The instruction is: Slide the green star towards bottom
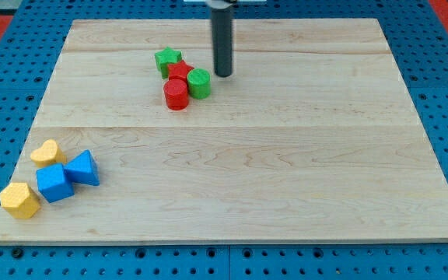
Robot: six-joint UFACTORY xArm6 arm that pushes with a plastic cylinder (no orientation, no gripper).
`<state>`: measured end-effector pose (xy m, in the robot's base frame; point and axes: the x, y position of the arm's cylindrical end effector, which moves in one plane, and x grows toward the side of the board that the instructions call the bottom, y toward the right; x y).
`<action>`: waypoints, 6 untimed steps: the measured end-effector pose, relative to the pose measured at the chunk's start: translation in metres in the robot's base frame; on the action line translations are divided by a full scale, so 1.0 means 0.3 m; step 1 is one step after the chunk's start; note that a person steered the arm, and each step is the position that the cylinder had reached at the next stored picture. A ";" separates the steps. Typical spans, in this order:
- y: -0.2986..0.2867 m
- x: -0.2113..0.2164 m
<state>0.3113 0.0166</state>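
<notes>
Yellow plastic blocks sit at the view's far left bottom corner of the pale wooden surface [286, 194]: a yellow hexagonal block [19, 201] and a yellow heart-shaped block [47, 152], with a blue cube-like block [54, 183] and a blue triangular block [82, 168] packed beside them, well apart from the work. Further right, near the view's top, the green star-shaped block [167, 59] heads a tight cluster: a red star-like block [180, 71] touches it on its lower right, a red cylinder [176, 94] lies below that, and a green cylinder [199, 82] is at the cluster's right. My tip [223, 75] stands just right of the green cylinder, on the far side of the cluster from the star. No claw exists on this rod, so there is nothing to open or close. The likely trouble: pushing from here would shove the cylinders and red star first, scattering them, or drive the star leftward instead of down. The star looks small, bright green, lying flat with points intact.
</notes>
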 end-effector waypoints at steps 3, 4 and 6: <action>-0.398 -0.177; -0.330 0.011; -0.534 0.043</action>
